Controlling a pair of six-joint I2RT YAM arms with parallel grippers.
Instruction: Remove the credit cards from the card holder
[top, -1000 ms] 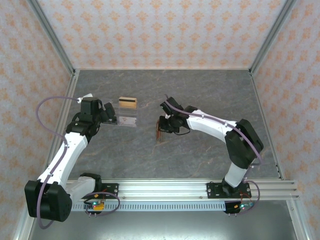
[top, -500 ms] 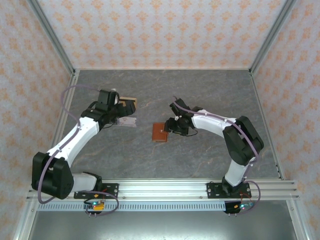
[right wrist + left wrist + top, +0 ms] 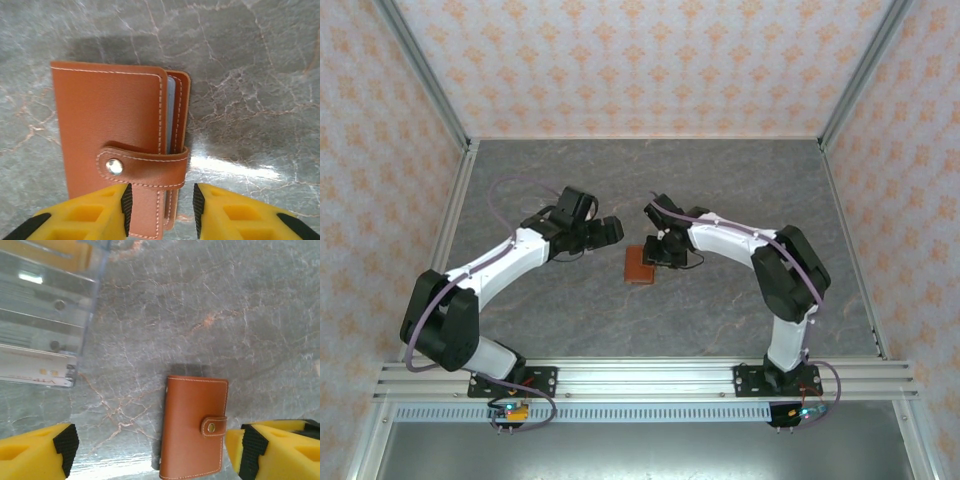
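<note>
One brown leather card holder (image 3: 107,115) is seen lying snapped shut on the counter (image 3: 210,305), with loose cards (image 3: 42,372) well apart from it. Over its strap (image 3: 145,167) the right hand (image 3: 161,207) is held slightly apart, and the left hand (image 3: 155,445) is spread wide nearby. The strap is best unsnapped first, with the cover pinned.

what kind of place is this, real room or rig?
Most likely a staged robot test cell, not a real room: the left arm and right arm are bolted to an aluminium rail, and wallpapered panels in a metal frame box in a marble-look tabletop.
</note>
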